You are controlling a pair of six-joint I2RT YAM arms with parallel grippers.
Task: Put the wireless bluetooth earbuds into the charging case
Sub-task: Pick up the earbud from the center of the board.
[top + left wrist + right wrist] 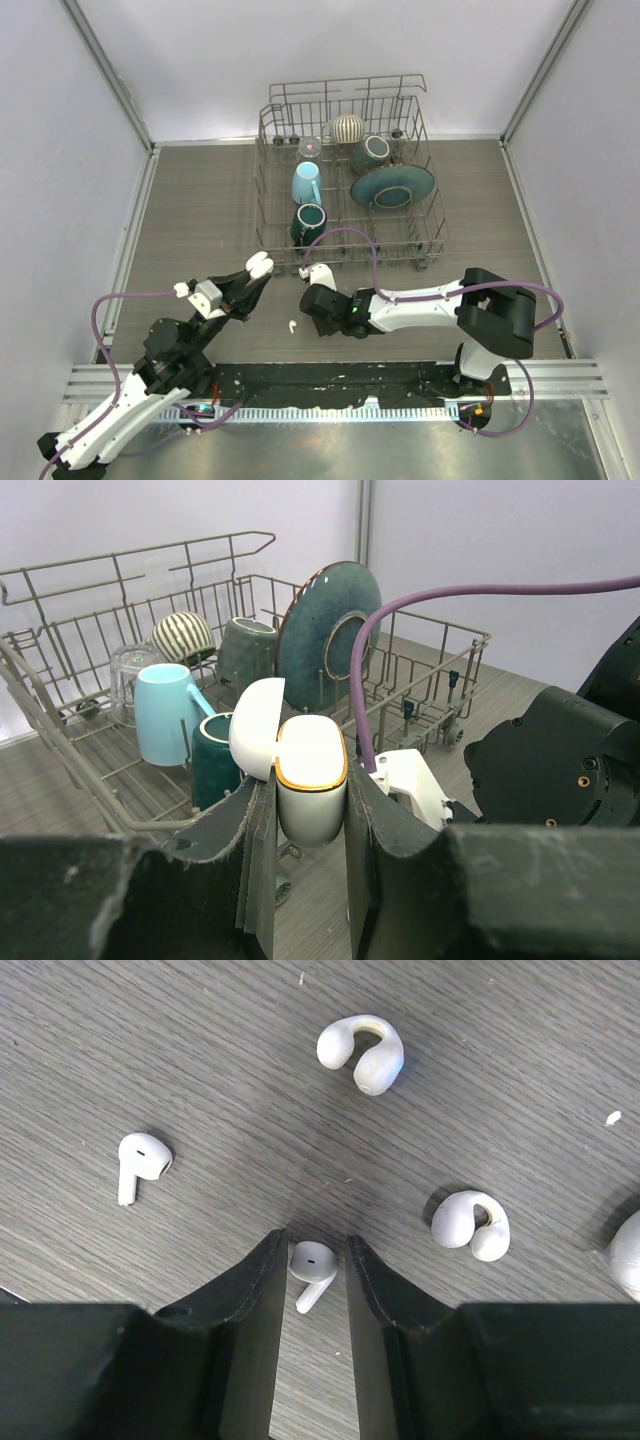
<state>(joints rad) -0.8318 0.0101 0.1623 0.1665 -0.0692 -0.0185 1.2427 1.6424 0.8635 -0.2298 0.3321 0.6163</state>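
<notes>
- Wireless bluetooth earbuds: we see two, white and short-stemmed, both outside the case. One sits between the fingertips of the right claw. The second earbud lies flat on the tabletop, well apart from it, at left in the right wrist view.
- Right claw: low over the tabletop, jaws narrowly parted. We note a thin gap on each side of the earbud's head.
- White C-shaped ear clips: two, lying on the tabletop beyond the right claw's tips, apart from each other.
- Left claw: clenched on the charging case, which it holds upright above the tabletop, near the right claw. The case is white with a gold rim, its lid hinged open. Its wells are hidden from us.
- Purple cable: arches beside the case, in front of the rack.
- Dish rack: stands on the far half of the tabletop. It holds a light blue mug, a dark plate on edge and a striped bowl.
</notes>
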